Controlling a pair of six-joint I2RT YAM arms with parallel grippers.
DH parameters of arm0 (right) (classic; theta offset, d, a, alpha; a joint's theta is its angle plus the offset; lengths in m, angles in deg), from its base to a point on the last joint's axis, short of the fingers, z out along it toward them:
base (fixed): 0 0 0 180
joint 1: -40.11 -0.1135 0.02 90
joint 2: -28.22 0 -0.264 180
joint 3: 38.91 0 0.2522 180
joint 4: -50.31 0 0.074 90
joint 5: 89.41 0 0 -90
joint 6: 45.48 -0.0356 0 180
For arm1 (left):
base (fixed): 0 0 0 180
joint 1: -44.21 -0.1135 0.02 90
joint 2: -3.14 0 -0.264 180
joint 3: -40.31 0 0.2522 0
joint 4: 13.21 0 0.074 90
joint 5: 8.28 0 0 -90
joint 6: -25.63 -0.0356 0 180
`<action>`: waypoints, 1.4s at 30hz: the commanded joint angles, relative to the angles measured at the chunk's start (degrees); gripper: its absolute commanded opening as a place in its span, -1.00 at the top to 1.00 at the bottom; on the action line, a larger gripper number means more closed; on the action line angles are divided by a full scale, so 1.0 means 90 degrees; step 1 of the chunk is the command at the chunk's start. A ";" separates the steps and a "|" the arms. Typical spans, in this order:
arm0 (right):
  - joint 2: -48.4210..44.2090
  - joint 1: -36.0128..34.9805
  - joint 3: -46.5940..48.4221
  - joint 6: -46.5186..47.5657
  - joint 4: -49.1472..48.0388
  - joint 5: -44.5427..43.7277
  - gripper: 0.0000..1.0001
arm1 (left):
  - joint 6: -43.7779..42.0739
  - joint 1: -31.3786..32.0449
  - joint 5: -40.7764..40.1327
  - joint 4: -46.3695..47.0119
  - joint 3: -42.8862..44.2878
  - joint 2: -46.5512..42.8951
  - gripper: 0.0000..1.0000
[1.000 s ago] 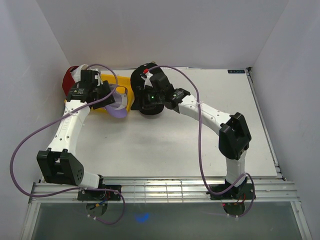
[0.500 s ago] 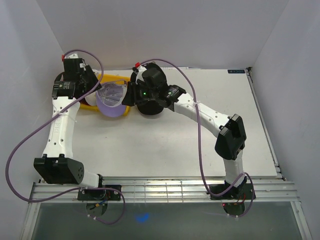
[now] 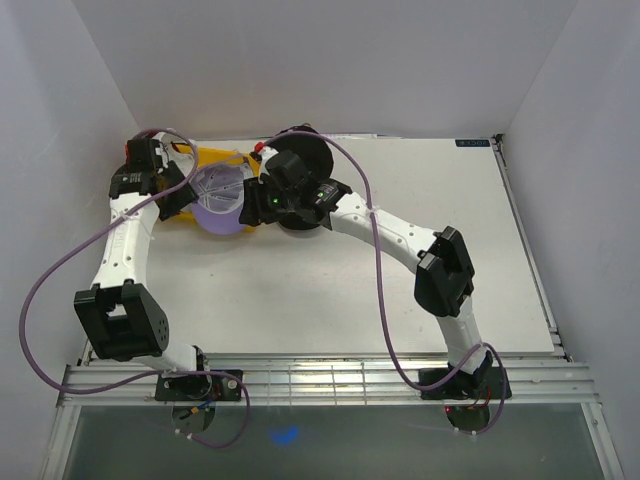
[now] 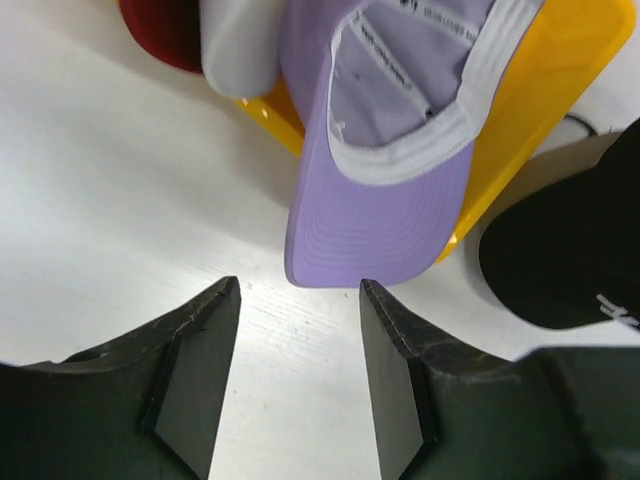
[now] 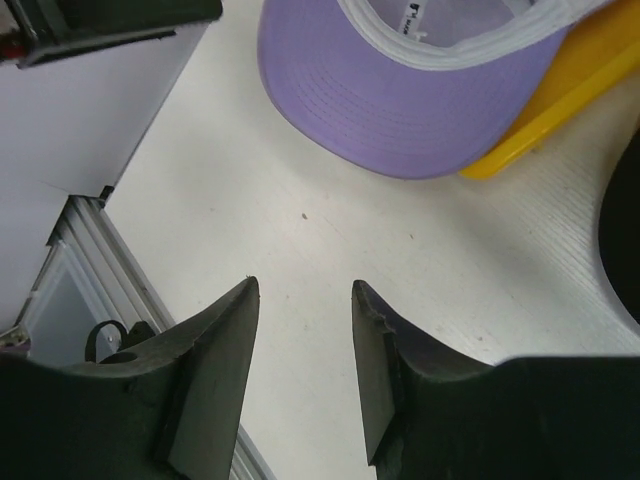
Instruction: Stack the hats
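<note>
A lavender cap (image 3: 222, 198) lies upside down, its crown on the yellow tray (image 3: 214, 155) and its brim (image 4: 378, 235) over the tray's edge onto the table. My left gripper (image 4: 299, 300) is open and empty, just short of the brim; in the top view it (image 3: 188, 203) is at the cap's left. My right gripper (image 5: 302, 292) is open and empty over bare table near the brim (image 5: 395, 110); in the top view it (image 3: 252, 208) is at the cap's right. A red cap (image 4: 160, 35) and a white cap (image 4: 235, 45) lie to the left of the lavender one. A black cap (image 4: 570, 250) sits to the right, with beige fabric (image 4: 545, 170) beside it.
The black cap (image 3: 305, 160) is largely covered by my right arm in the top view. White walls close in the back and left. The table's near edge with its metal rail (image 5: 90, 250) shows in the right wrist view.
My left gripper drew back to the left from the lavender cap, which rests upturned on the tray. My right gripper moved left toward the cap.
</note>
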 commanded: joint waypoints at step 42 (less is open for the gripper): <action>-0.1455 -0.0174 -0.0910 0.1164 0.0711 -0.0802 0.04 | -0.0330 -0.0037 0.0673 0.1364 0.0832 0.2088 0.87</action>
